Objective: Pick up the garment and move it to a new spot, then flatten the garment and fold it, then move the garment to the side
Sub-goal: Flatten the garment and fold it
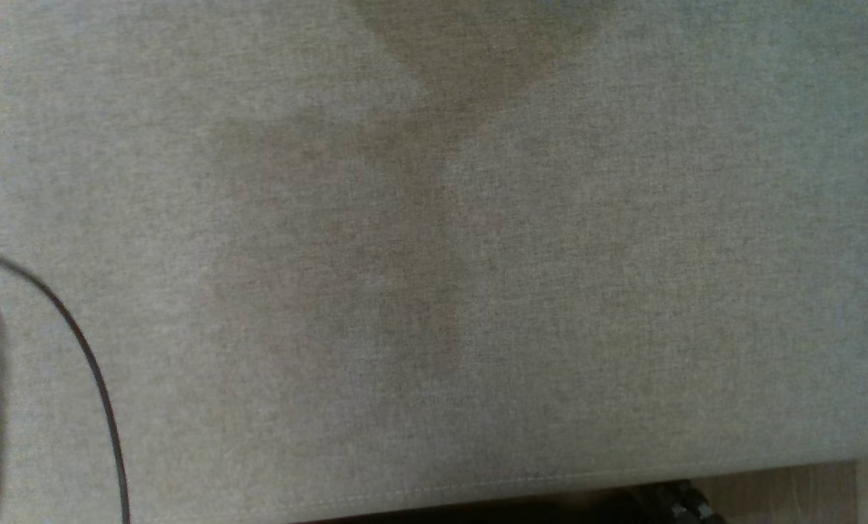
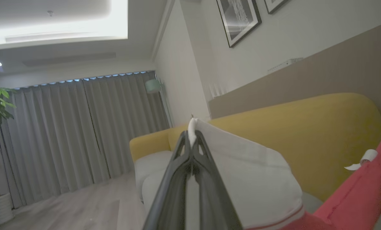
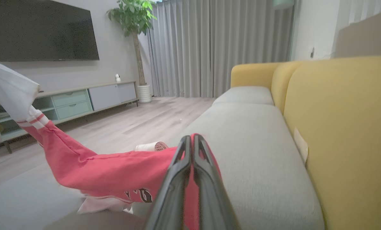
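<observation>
We hold the garment (image 3: 113, 172) stretched over the grey sofa seat (image 3: 257, 137). Our left gripper (image 2: 192, 139) is clamped on its white part and our right gripper (image 3: 192, 142) on the red part. Both pinches look thin, so pulling the arms apart may let the cloth slip out.

Matt cloth garment (image 3: 113, 172) (soft), coarse-woven sofa seat (image 1: 434, 262)

The grey fabric sofa seat (image 1: 550, 291) has a yellow backrest (image 3: 346, 127) along its right side and wooden floor (image 1: 805, 484) past its near edge, and the low hem of the red-and-white garment (image 3: 113, 172) hangs over it.
</observation>
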